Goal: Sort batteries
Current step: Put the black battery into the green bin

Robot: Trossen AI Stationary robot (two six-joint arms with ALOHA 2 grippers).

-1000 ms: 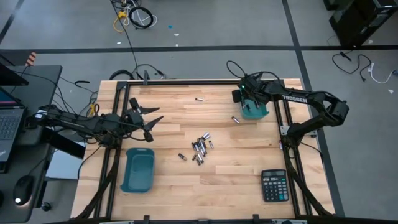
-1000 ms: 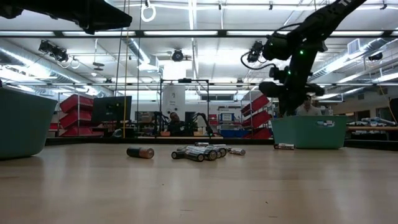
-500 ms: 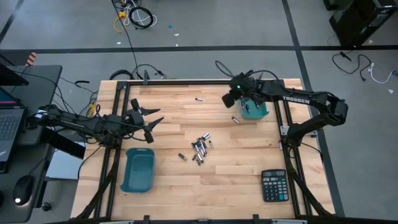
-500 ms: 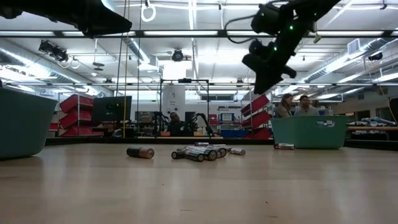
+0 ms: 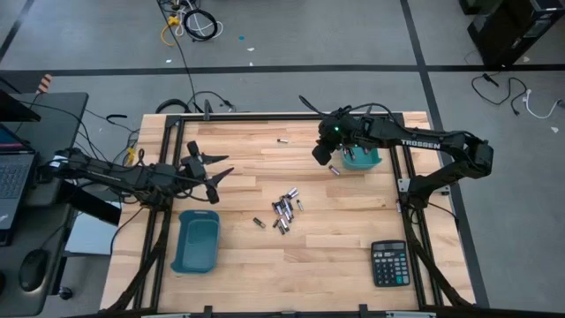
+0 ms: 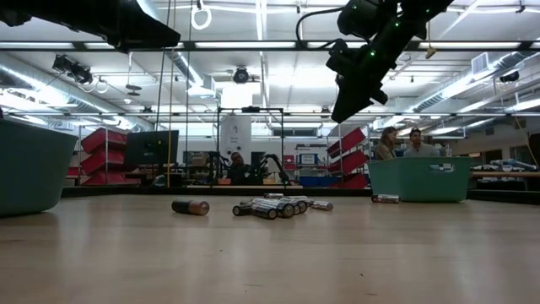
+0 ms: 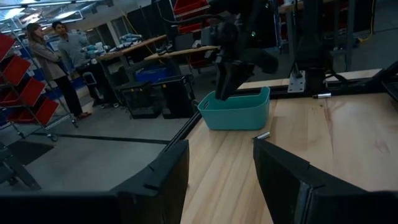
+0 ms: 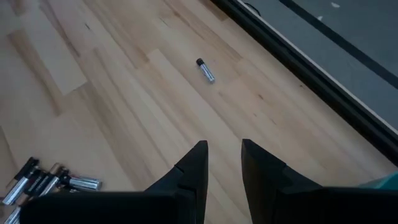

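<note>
- Two arms reach over the wooden table (image 5: 353, 238); the right pincer (image 5: 320, 155) hangs above the table's far side, just beside the small teal bin (image 5: 364, 160) at the far right, its fingers (image 8: 194, 163) a narrow gap apart with nothing between them.
- The left pincer (image 5: 214, 174) waits near the left edge with its fingers (image 7: 163, 171) spread wide and empty.
- Most batteries (image 5: 284, 209) lie in a loose cluster near the table's middle, seen in the low view as a row of cells (image 6: 274, 205).
- One battery (image 5: 259, 223) lies apart on the cluster's left.
- Another single cell (image 5: 335, 170) lies close to the small bin, and one more (image 5: 282, 140) lies toward the far edge.
- A larger teal bin (image 5: 196, 241) sits near the left front, and a black calculator (image 5: 389, 263) at the right front.
</note>
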